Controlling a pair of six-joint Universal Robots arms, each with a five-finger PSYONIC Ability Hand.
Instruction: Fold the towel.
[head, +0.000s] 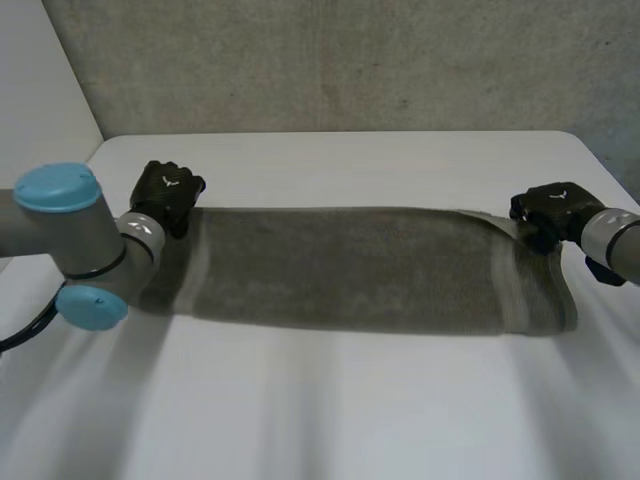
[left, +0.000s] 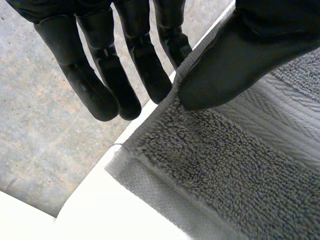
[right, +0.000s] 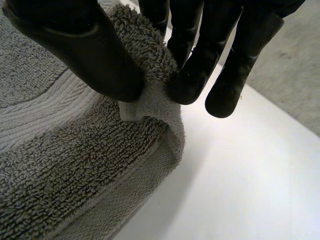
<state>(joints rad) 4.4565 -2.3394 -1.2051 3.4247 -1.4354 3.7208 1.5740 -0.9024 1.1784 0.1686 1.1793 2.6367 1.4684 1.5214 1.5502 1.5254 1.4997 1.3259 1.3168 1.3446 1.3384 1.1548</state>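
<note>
left hand (head: 167, 192) pinches one far corner of the grey towel (head: 350, 265). right hand (head: 548, 210) pinches the other.

Pinching towel (head: 350, 265) between thumb and fingers with left hand (head: 167, 195), same with right hand (head: 548, 212); arms spread wide, one per side.
</note>
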